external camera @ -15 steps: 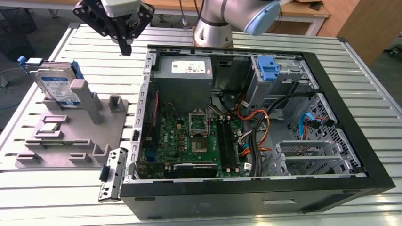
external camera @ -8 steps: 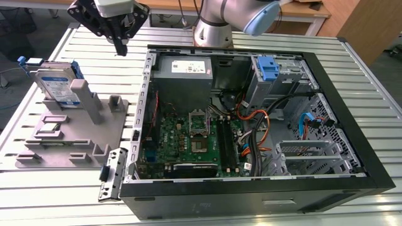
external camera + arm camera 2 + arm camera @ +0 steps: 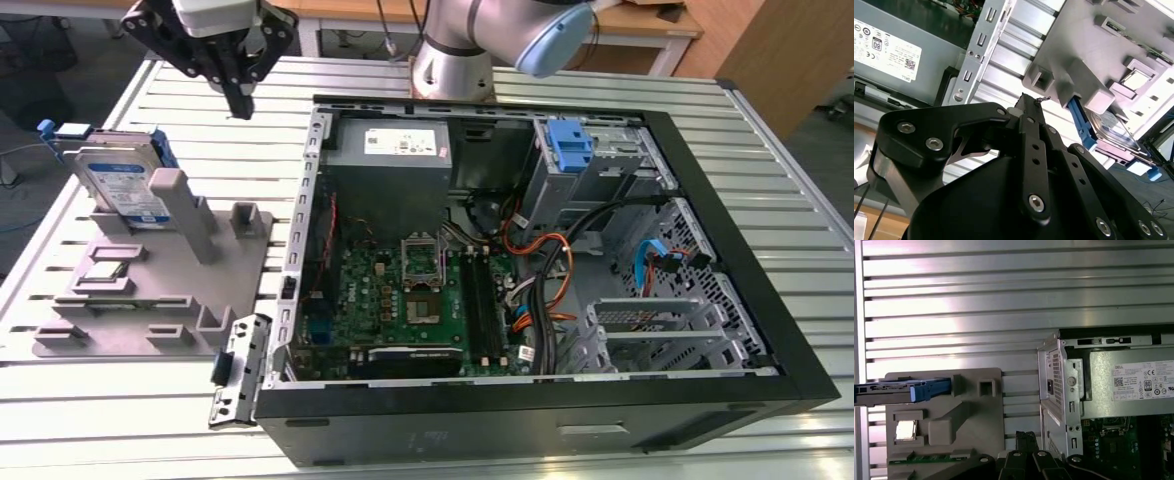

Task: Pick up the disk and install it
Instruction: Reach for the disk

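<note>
My jaws are clenched on nothing, the fingertips pressed together. I hang over the slatted desk [image 3: 134, 400], above the strip between the grey holder [image 3: 174, 290] and the near corner of the open computer case [image 3: 534, 425]. The disk [image 3: 120, 185] stands on edge in that holder at the exterior view's left, with a blue rail along its side, well apart from my jaws. Inside the case the green motherboard [image 3: 414, 290] lies bare. The grey power supply [image 3: 387, 145] sits in the corner nearest me, and a blue latch [image 3: 570, 145] stands farther along.
</note>
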You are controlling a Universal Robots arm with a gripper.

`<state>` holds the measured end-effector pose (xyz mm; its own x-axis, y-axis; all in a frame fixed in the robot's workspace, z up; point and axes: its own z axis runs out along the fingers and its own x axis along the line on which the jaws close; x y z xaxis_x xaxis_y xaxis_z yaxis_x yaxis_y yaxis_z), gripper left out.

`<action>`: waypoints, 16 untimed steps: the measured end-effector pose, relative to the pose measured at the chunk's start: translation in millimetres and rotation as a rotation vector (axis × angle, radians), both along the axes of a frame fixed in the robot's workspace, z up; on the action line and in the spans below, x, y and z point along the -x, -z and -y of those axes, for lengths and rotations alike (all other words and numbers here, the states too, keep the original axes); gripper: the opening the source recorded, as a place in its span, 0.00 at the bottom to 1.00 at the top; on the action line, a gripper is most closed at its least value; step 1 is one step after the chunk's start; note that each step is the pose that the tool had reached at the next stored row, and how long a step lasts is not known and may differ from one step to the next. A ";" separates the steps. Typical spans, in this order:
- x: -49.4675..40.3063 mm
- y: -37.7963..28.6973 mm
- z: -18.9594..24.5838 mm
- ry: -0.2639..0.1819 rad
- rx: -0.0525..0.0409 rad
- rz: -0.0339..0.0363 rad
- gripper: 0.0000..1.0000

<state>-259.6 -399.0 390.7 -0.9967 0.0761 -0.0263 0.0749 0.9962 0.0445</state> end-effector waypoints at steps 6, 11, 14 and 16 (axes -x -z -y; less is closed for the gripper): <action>16.7 0.9 0.0 0.000 0.0001 0.0000 0.10; 29.5 1.6 0.0 0.000 0.0000 0.0000 0.10; 32.2 1.7 0.0 0.000 0.0000 0.0000 0.10; 32.5 1.7 0.0 0.000 0.0000 0.0000 0.10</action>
